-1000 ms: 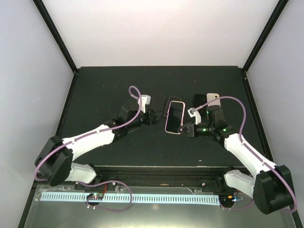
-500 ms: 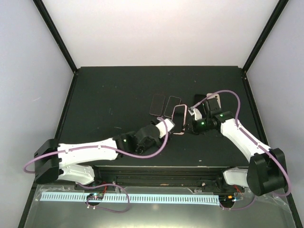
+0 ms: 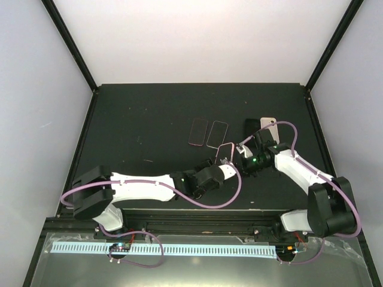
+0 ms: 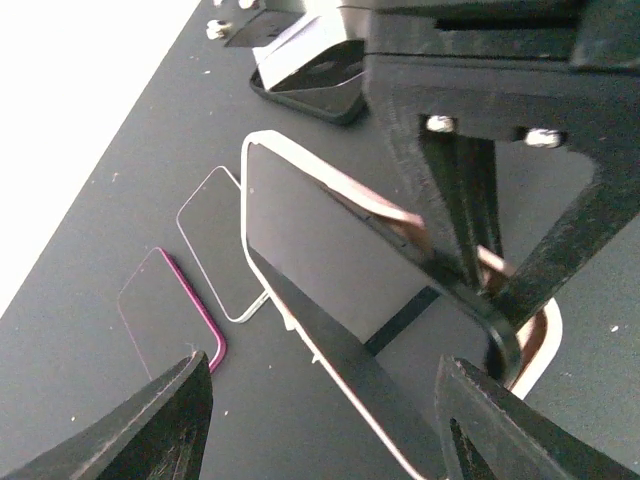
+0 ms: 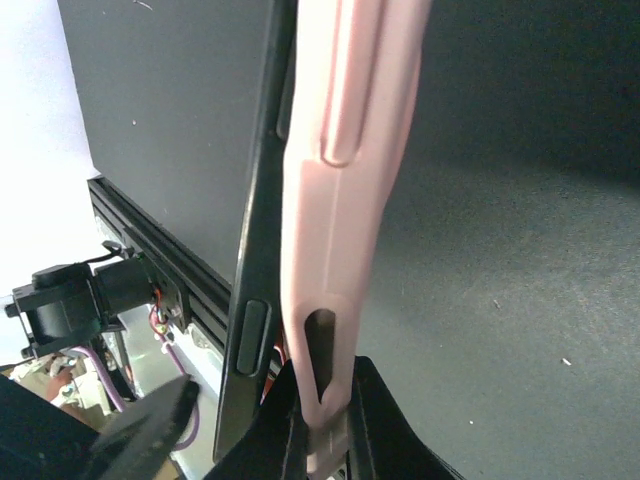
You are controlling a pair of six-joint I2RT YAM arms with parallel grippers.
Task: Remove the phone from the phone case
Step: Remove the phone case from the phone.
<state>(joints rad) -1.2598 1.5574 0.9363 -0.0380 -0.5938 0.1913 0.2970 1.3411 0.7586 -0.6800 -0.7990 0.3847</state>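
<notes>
Right gripper (image 5: pixel 322 440): jaws pinched on the end of the pink case (image 5: pixel 345 150), right at its port cut-out. Case is held on edge, clear of the table (image 3: pixel 137 119).

Phone (image 5: pixel 260 270): a dark slab just beside the case. At the gripped end it stands off the case with an open gap. Away from that end the gap narrows, and phone and case appear to touch. Whether the far end is seated in the rim, cannot tell.

Left gripper (image 4: pixel 325 432): jaws spread wide. Its fingers (image 4: pixel 130 430) sit either side of the phone's (image 4: pixel 330 240) near edge, neither one touching it. Pink rim of the case (image 4: pixel 545 340) shows past the popped corner.

Top view: both grippers meet at the case (image 3: pixel 225 150), left gripper (image 3: pixel 216 170) on its near-left side, right gripper (image 3: pixel 242 160) on its right.

Beyond the case, flat on the table: magenta slab (image 3: pixel 198 131) and white slab (image 3: pixel 216 133), side by side and apart from it.

Progress, as judged: one end pried loose, roughly half done. Left to do: close the left jaws on the phone, draw it off the case while the right holds firm. Risk: the loose phone dropping before it is gripped.
</notes>
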